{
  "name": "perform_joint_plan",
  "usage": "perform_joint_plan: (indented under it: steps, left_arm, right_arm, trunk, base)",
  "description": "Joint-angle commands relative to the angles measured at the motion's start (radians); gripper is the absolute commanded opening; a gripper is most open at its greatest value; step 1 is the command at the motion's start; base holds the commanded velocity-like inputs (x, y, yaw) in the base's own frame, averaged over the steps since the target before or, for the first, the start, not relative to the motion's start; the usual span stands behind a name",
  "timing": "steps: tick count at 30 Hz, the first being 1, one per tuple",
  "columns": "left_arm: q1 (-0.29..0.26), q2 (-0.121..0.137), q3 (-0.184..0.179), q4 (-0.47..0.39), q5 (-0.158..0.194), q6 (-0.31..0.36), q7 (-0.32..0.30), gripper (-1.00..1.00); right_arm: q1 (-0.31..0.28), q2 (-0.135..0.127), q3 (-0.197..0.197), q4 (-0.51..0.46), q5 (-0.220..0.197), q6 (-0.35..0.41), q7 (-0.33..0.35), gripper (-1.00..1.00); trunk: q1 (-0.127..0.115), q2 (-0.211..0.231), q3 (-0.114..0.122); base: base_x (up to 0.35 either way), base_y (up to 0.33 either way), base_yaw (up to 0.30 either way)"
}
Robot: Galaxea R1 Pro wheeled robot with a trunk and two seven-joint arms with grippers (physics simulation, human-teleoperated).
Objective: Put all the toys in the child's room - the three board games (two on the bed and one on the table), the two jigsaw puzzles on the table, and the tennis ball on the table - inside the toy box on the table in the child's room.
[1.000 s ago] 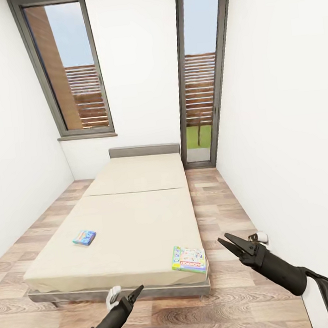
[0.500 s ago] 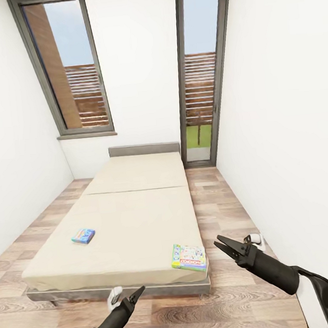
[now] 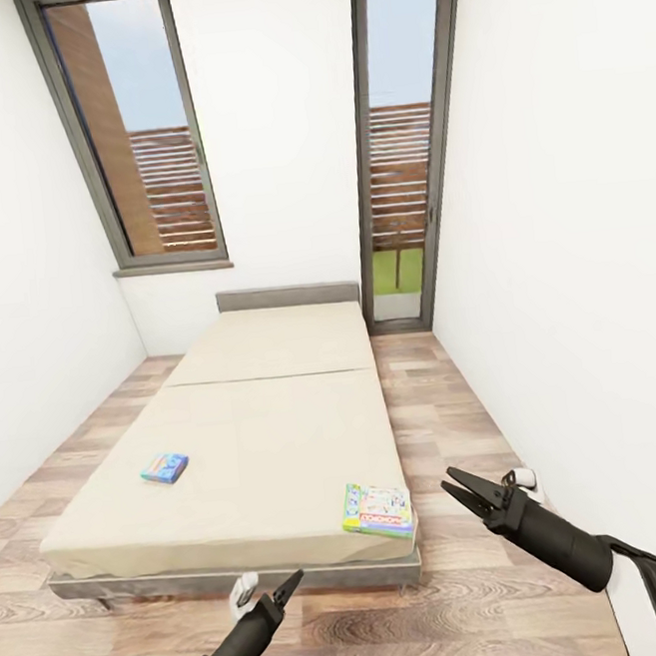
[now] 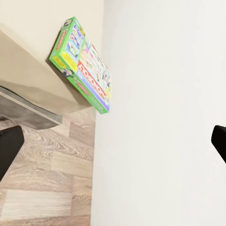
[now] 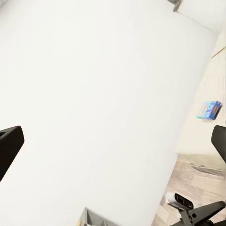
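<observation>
Beige low bed fills mid-frame, carrying a green board-game box lower right and a small blue box left. Both black grippers, left and right, hang released and empty.

The flat green-edged board game box with a white illustrated lid, lying at the bed's corner at about five o'clock in the head view, carries a red banner with white lettering, reading MONOPOLY. The small blue box at eight o'clock shows no legible print.
</observation>
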Motion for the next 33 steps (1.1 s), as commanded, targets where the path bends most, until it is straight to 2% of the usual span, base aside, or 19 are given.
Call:
perform_joint_plan:
  steps: [1,13,28,33]
  left_arm:
    - [0.000,-0.004,0.005,-0.002,-0.002,0.006,0.001,1.00]
    - [0.000,-0.033,0.004,-0.001,-0.003,0.007,0.079,1.00]
    - [0.001,-0.034,0.003,-0.001,-0.003,0.013,0.086,1.00]
    - [0.001,-0.034,0.003,-0.001,-0.003,0.014,0.082,1.00]
  right_arm:
    - [-0.001,0.001,-0.005,0.000,0.004,0.004,0.005,1.00]
    - [0.000,0.001,-0.032,0.000,0.004,0.004,0.005,1.00]
    - [0.000,0.000,-0.039,0.001,0.004,0.004,0.005,1.00]
    - [0.000,0.001,-0.054,0.001,0.005,0.004,0.005,1.00]
  trunk:
    - [0.004,-0.008,-0.004]
    - [0.050,-0.092,-0.042]
    - [0.107,-0.197,-0.089]
    - [0.127,-0.232,-0.105]
  base:
    - [0.000,0.000,0.000]
    - [0.000,0.000,0.000]
    - [0.000,0.000,0.000]
    - [0.000,0.000,0.000]
